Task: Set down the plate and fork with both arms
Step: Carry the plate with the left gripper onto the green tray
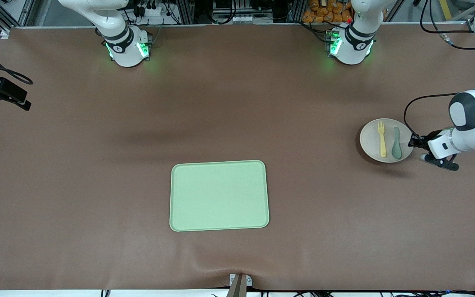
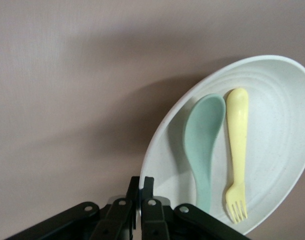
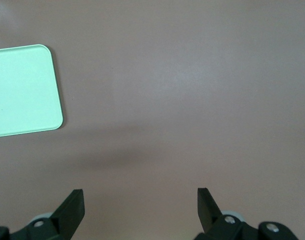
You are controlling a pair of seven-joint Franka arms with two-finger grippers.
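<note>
Plate (image 1: 372, 140) sits toward the left arm's end, I see, carrying fork (image 1: 382, 139) and spoon (image 1: 396, 143). My left gripper (image 2: 140, 200) pinches its rim (image 2: 151, 165). My right gripper (image 3: 141, 207) gapes wide, empty, above bare table near the tray (image 3: 22, 90).

Cream plate (image 1: 371, 142), yellow fork (image 1: 382, 139), grey-green spoon (image 1: 396, 144), light-green tray (image 1: 219, 195).

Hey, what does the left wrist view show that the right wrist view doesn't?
Only the left wrist view shows the plate with the fork and the spoon lying side by side on it, and the left hand shut on the plate's rim. Only the right wrist view shows a corner of the green tray and the right hand, open over bare mat. Both show the brown table mat.
</note>
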